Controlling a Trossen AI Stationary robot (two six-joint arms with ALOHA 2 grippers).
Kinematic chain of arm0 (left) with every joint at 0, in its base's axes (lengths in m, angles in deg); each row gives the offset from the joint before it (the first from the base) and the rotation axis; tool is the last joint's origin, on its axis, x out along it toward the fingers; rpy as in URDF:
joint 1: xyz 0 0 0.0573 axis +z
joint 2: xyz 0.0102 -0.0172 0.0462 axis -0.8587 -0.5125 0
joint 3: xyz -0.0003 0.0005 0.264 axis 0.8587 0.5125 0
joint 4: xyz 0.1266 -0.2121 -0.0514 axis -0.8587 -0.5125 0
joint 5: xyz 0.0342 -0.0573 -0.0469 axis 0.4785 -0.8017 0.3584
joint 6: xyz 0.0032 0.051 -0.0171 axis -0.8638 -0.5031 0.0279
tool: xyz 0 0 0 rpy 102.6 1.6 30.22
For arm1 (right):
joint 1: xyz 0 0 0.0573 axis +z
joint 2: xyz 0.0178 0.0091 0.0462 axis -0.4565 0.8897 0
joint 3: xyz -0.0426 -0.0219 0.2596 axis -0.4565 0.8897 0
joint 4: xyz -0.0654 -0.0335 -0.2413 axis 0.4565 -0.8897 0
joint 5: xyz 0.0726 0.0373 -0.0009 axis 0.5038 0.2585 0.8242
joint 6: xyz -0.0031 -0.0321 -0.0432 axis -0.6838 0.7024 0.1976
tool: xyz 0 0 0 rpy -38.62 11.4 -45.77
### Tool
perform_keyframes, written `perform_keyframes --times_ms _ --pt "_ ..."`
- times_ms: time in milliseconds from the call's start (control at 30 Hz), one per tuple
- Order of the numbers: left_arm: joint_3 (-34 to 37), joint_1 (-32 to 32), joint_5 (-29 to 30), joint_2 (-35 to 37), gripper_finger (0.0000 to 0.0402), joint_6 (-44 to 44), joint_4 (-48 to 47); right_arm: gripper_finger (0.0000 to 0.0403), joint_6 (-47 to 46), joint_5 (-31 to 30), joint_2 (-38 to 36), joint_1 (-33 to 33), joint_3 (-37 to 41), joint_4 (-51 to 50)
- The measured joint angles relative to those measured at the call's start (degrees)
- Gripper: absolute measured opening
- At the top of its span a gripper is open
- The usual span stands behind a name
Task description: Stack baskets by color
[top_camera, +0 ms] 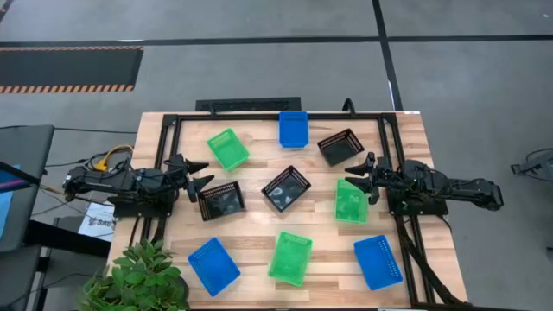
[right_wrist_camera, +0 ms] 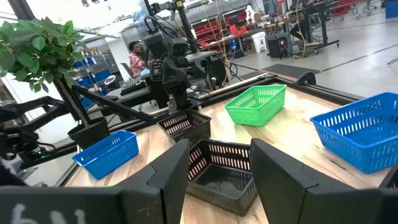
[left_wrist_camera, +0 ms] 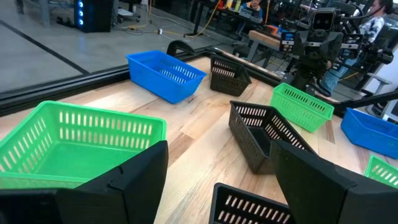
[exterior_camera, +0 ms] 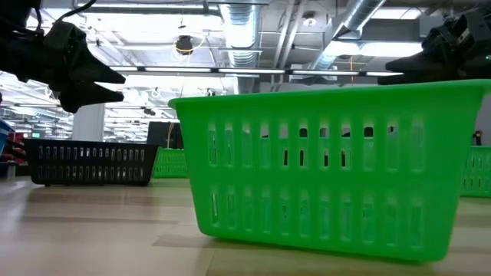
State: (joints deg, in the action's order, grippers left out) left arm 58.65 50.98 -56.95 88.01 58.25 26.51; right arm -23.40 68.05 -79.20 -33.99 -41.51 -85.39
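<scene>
Over the bench (top_camera: 259, 226) I have both arms reaching inward from opposite sides, each stretched out low and roughly level. My left gripper (top_camera: 200, 175) sits at the left edge with its fingers spread wide and holding nothing, the tips just beside a black basket (top_camera: 221, 200) and pointing toward the middle. My right gripper (top_camera: 357, 176) comes in from the right edge, its fingers also parted and empty, poised just above a green basket (top_camera: 349, 200) and near another black basket (top_camera: 340, 146).

All nine baskets lie singly across the bench, none stacked. A third black one (top_camera: 286, 188) sits tilted at the centre. A second green basket (top_camera: 228, 149) lies toward the far left and a third (top_camera: 290, 257) at the near middle, filling most of the low view. One blue basket (top_camera: 293, 128) is at the far edge, another (top_camera: 213, 265) at the near left, and the last (top_camera: 378, 261) at the near right. A leafy plant (top_camera: 143, 275) stands at the near left corner. In the right wrist view I see a person (right_wrist_camera: 134, 59) seated in the room beyond.
</scene>
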Motion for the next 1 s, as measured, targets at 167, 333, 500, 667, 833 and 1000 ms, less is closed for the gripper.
perform_keyframes --times_ms 167,333,500,667,833,1000 --pt "0.00 0.01 0.01 0.00 0.0270 0.00 0.00 0.0194 -0.01 -0.02 0.01 0.00 0.00 0.00" --pt "0.02 0.02 0.02 0.00 0.0270 0.00 0.05 0.0192 -0.01 0.00 0.00 0.00 -0.01 0.00" --pt "0.02 0.02 0.00 0.00 0.0270 0.00 0.17 0.0193 -0.01 -0.02 0.00 -0.02 0.01 0.00" --pt "0.02 0.02 -0.07 0.00 0.0270 3.31 0.24 0.0193 0.01 0.00 0.02 0.00 0.01 0.00" --pt "0.06 0.02 0.14 -0.02 0.0270 7.89 1.26 0.0192 0.01 -0.02 0.02 -0.02 -0.01 0.02" --pt "0.08 0.00 0.41 -0.02 0.0270 12.32 1.42 0.0194 -0.01 -0.02 0.00 -0.01 0.01 0.01"
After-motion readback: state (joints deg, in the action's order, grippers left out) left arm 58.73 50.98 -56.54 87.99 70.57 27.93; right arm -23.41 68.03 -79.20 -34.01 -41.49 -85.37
